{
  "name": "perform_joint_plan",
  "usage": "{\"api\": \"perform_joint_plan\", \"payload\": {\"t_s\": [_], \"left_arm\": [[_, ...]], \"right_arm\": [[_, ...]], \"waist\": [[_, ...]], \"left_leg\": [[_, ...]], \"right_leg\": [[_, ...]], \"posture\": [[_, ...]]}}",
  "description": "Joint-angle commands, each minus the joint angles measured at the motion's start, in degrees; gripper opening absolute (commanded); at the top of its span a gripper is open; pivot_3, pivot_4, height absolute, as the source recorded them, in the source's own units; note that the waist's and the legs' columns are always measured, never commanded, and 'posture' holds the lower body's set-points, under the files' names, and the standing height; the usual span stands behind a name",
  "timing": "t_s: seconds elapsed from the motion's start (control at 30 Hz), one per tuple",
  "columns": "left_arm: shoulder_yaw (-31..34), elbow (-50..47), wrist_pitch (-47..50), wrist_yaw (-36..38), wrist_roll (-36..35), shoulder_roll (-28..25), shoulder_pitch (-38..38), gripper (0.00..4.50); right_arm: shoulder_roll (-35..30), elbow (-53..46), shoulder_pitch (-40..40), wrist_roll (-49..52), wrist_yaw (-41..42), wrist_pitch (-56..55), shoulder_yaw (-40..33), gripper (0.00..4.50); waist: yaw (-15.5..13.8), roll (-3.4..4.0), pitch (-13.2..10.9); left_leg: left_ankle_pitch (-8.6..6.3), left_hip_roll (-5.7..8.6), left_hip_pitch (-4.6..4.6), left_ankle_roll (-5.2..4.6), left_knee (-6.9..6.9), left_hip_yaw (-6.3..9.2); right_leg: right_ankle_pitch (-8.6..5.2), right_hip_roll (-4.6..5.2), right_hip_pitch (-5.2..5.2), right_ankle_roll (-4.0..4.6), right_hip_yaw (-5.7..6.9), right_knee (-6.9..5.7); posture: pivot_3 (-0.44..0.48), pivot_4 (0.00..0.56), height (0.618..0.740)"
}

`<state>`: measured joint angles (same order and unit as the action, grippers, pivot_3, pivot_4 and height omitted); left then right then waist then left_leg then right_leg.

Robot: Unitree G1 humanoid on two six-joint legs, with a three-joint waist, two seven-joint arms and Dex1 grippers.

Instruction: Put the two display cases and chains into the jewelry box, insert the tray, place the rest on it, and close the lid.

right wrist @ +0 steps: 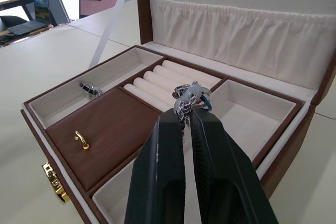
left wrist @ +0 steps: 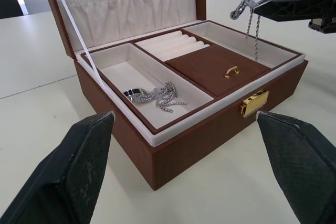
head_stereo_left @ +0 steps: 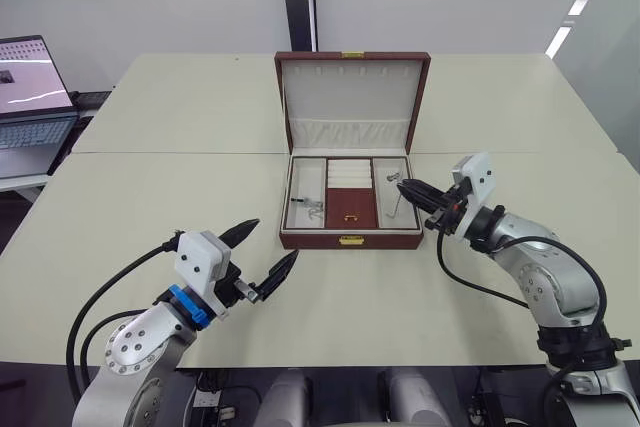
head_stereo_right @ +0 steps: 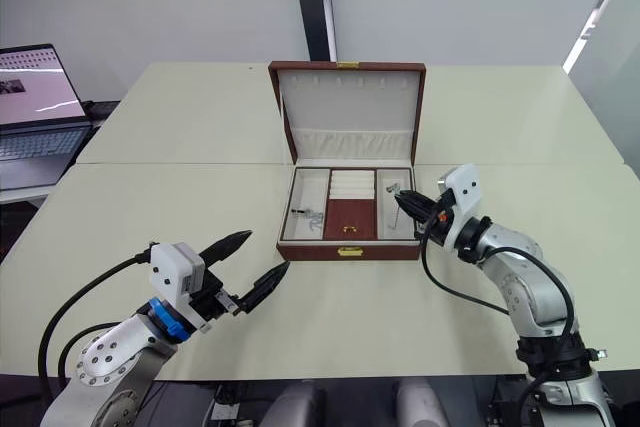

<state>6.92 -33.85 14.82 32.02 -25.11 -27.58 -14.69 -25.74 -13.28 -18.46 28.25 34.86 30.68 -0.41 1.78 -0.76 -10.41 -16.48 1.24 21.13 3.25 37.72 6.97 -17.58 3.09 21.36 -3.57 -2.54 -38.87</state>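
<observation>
The brown jewelry box [head_stereo_left: 350,240] stands at the table's middle with its lid [head_stereo_left: 352,87] upright. Its cream-lined tray [left wrist: 157,135] holds a silver chain [left wrist: 157,95] in the left compartment; ring rolls and a brown flap with a gold handle [left wrist: 231,71] fill the middle. My right gripper [head_stereo_left: 403,186] is shut on a second silver chain [right wrist: 188,97], which dangles over the empty right compartment [right wrist: 247,116]. My left gripper [head_stereo_left: 275,240] is open and empty, just off the box's front left corner. The display cases are out of view.
An open laptop [head_stereo_left: 30,97] sits on a separate desk at the far left. The pale table [head_stereo_left: 180,187] has a seam running across it behind the box's base, and broad bare surface on both sides of the box.
</observation>
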Motion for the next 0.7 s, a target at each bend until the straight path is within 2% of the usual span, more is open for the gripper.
{"api": "perform_joint_plan", "payload": {"t_s": [0.03, 0.3, 0.4, 0.5, 0.7], "left_arm": [[0.7, -2.1, 0.0, -0.1, -0.4, -0.2, 0.4, 4.5], [0.4, -1.0, 0.2, 0.3, -0.5, -0.3, 1.7, 4.5], [0.3, -0.3, 0.5, 0.5, -0.4, -0.4, 1.8, 4.5], [0.8, 1.1, 0.8, 1.0, -0.3, -0.9, 1.7, 4.5], [6.8, 9.2, 3.6, 4.7, -4.3, -5.0, 5.0, 4.5]], "right_arm": [[0.1, -1.4, -0.1, 0.7, 0.2, -0.8, -1.7, 1.11], [-0.2, -3.0, 0.4, 2.4, 0.5, 0.2, -3.1, 3.26], [-0.9, -3.3, 1.1, 3.0, 1.0, 0.3, -3.9, 4.33], [-2.7, -3.2, 2.1, 2.9, 2.3, -0.2, -4.7, 4.46], [-12.3, 1.9, 5.0, 2.1, 11.0, -2.4, -9.2, 4.46]], "waist": [[0.0, 0.0, 0.0], [0.0, 0.0, 0.0], [0.0, 0.0, 0.0], [0.0, 0.0, 0.0], [0.0, -0.02, 0.0]], "left_leg": [[0.0, 0.0, 0.0, 0.0, 0.0, 0.0], [0.0, 0.0, 0.0, 0.0, 0.0, 0.0], [0.0, 0.01, 0.0, 0.0, -0.01, 0.0], [0.0, 0.01, 0.01, 0.0, -0.01, 0.0], [0.0, 0.01, 0.01, 0.0, -0.02, -0.01]], "right_leg": [[0.0, 0.0, 0.0, 0.0, 0.0, 0.0], [0.0, 0.0, 0.0, 0.0, 0.0, 0.0], [0.0, 0.0, 0.0, 0.0, 0.0, 0.01], [0.0, 0.0, 0.0, 0.0, 0.0, 0.01], [-0.01, 0.0, 0.0, 0.01, 0.03, 0.04]], "posture": [[0.0, 0.15, 0.74], [0.0, 0.15, 0.74], [0.0, 0.15, 0.74], [0.0, 0.15, 0.74], [0.0, 0.15, 0.74]]}}
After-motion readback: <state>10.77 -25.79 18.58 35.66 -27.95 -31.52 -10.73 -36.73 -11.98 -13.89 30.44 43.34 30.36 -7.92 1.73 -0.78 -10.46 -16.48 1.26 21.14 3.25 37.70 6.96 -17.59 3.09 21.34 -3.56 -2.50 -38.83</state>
